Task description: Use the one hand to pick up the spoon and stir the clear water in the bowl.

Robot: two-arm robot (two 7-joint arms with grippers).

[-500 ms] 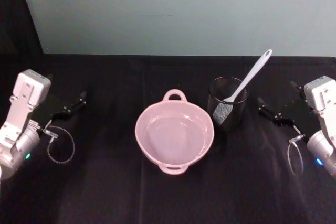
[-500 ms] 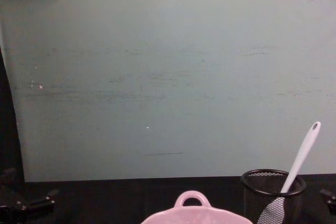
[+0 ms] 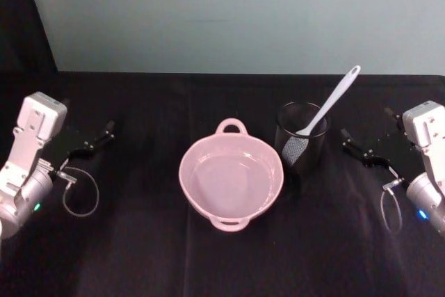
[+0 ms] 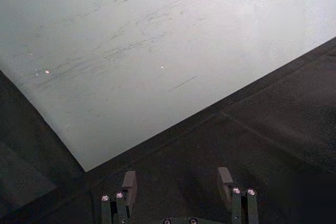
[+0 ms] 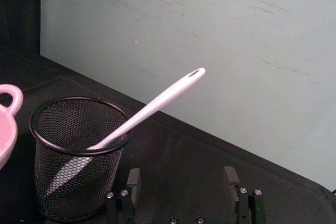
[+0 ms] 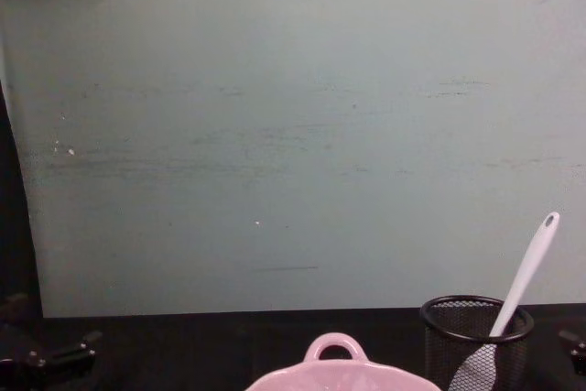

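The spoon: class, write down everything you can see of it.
The spoon is long, slim and white, plastic by its look, with a small oval hole at the handle's end. It stands tilted in the black wire-mesh cup, bowl end down inside, handle leaning on the rim and rising toward the robot's right. Only the cup touches it.

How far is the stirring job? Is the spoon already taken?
Nothing looks done: the spoon leans in the mesh cup beside the bowl. Nothing is in hand: the right gripper hangs open beside the cup, the left gripper open at far left. Left to do: grasp the spoon, lift, stir.
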